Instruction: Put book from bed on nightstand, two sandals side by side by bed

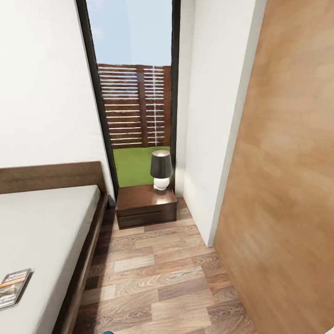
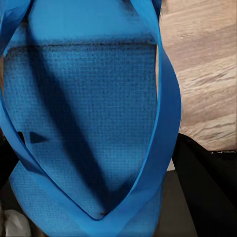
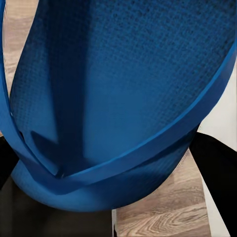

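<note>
Head view, far left: bed point(image 1: 44, 232) with dark wooden frame and headboard, pale mattress bare except for the book point(image 1: 13, 286), flat near the mattress's near left part, cover up, well apart from the nightstand. Beyond the headboard, white wall, then a tall dark-framed window point(image 1: 134, 93) giving onto a slatted fence point(image 1: 134, 104) and a strip of lawn point(image 1: 132, 164). Below the window, just beside the bed's head end, the nightstand point(image 1: 146, 206): a low dark box on the plank floor point(image 1: 157, 278), drawer front closed, contents not visible; on its glossy top, toward the far right corner, a lamp point(image 1: 161, 169) with white base and dark shade, upright, the remainder of the top bare. Right of the nightstand, a white wall corner, then a light wooden door point(image 1: 283, 185) along the right edge. At the bottom edge, a small sliver of blue, too little to identify. Left wrist view: left gripper point(image 2: 94, 148) closed around the left sandal point(image 2: 84, 98), bright blue, textured footbed facing the camera, straps meeting in a V near the lens, dark fingers point(image 2: 207, 192) flanking it, plank floor behind. Right wrist view: right gripper point(image 3: 106, 148) likewise clasping the right sandal point(image 3: 123, 89), same blue, straps crossing low, dark fingers point(image 3: 219, 177) at either side, planks beneath.
</note>
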